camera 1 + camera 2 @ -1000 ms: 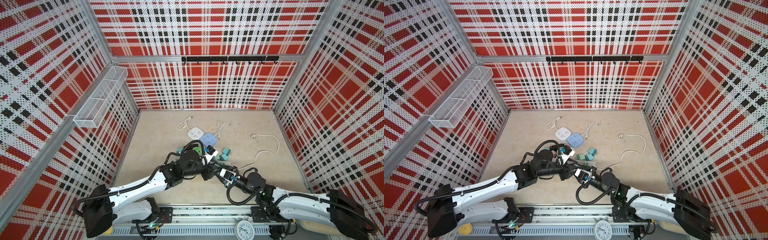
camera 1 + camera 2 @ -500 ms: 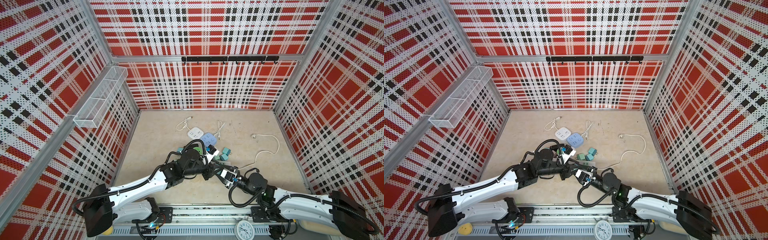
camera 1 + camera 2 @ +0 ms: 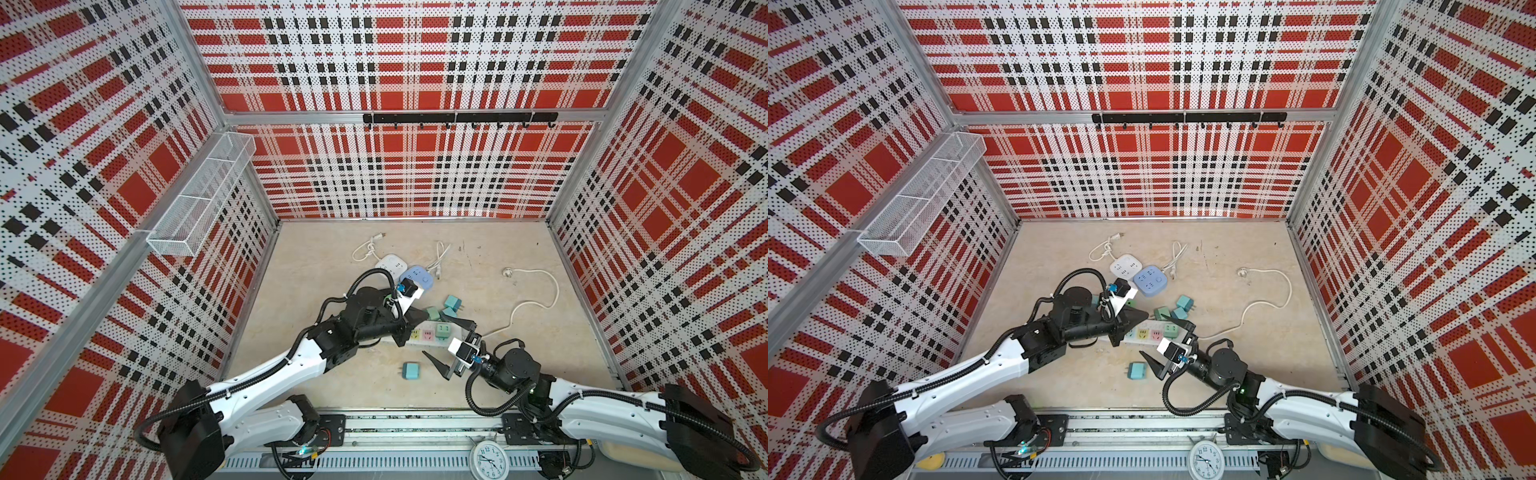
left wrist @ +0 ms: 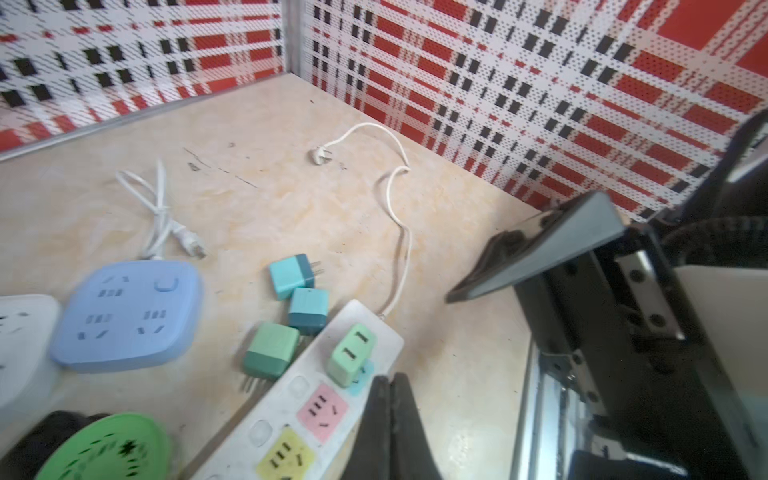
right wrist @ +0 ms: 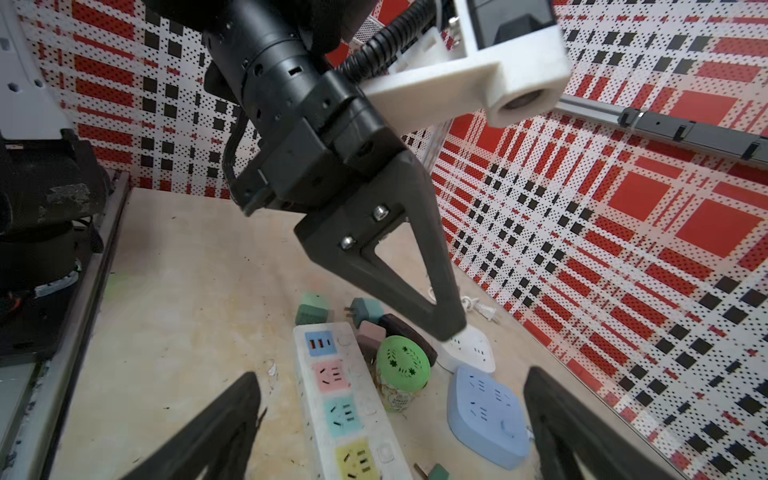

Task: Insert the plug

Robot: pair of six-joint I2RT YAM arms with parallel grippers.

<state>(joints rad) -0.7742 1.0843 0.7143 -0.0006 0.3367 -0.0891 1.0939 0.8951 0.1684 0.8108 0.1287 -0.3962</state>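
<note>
A white power strip (image 3: 419, 337) with coloured sockets lies on the floor in both top views. A light green plug (image 3: 443, 330) (image 4: 351, 353) stands in the socket nearest the strip's cord. My left gripper (image 3: 426, 318) (image 3: 1144, 313) (image 4: 390, 380) is shut on nothing, its tips in the air well above the strip. My right gripper (image 3: 433, 333) (image 3: 1151, 334) (image 5: 390, 395) is wide open and holds nothing. Its fingers (image 4: 540, 245) are in the air too, clear of the plug.
Two teal plugs (image 3: 452, 303) lie behind the strip and another (image 3: 411, 370) in front of it. A white socket block (image 3: 390, 264), a blue one (image 3: 417, 279) and a green-lidded pot (image 5: 403, 363) sit near the left gripper. The strip's cord (image 3: 536, 291) loops right. A wire basket (image 3: 199, 199) hangs on the left wall.
My right gripper has sprung wide open and let go of a teal plug, which is now in front of the strip. My left gripper has closed fully.
</note>
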